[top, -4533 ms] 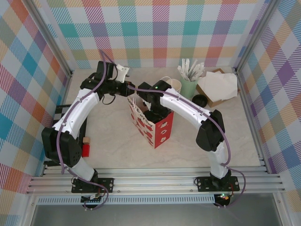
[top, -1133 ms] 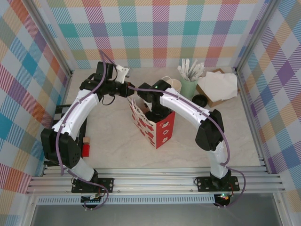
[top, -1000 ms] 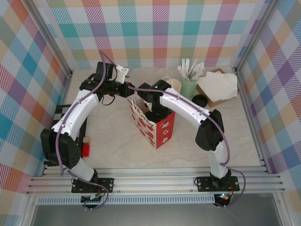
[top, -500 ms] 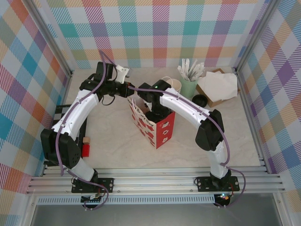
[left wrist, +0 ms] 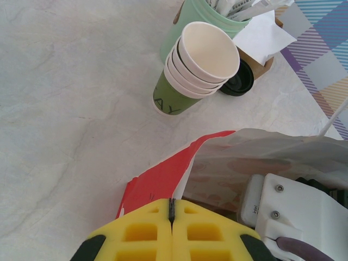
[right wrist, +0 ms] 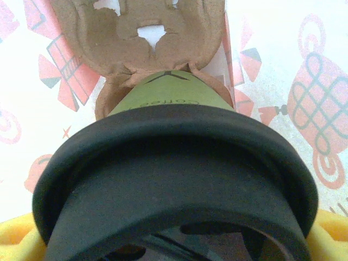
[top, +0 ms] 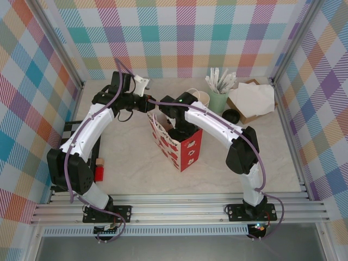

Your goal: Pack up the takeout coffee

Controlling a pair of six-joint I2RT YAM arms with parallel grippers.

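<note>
Left jaws clenched on the rim of the red paper bag [top: 186, 153], bag upright mid-tabletop [top: 125, 163], right jaws down inside it, grasping the takeout coffee [right wrist: 168, 98] around its black lid [right wrist: 174, 163], cup base meeting the brown cardboard carrier [right wrist: 136, 32].

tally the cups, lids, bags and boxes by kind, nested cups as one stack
coffee: 1
cup stack: 1
mint cup: 1
loose lid: 1
bag: 1
napkin box: 1
total: 6
</note>
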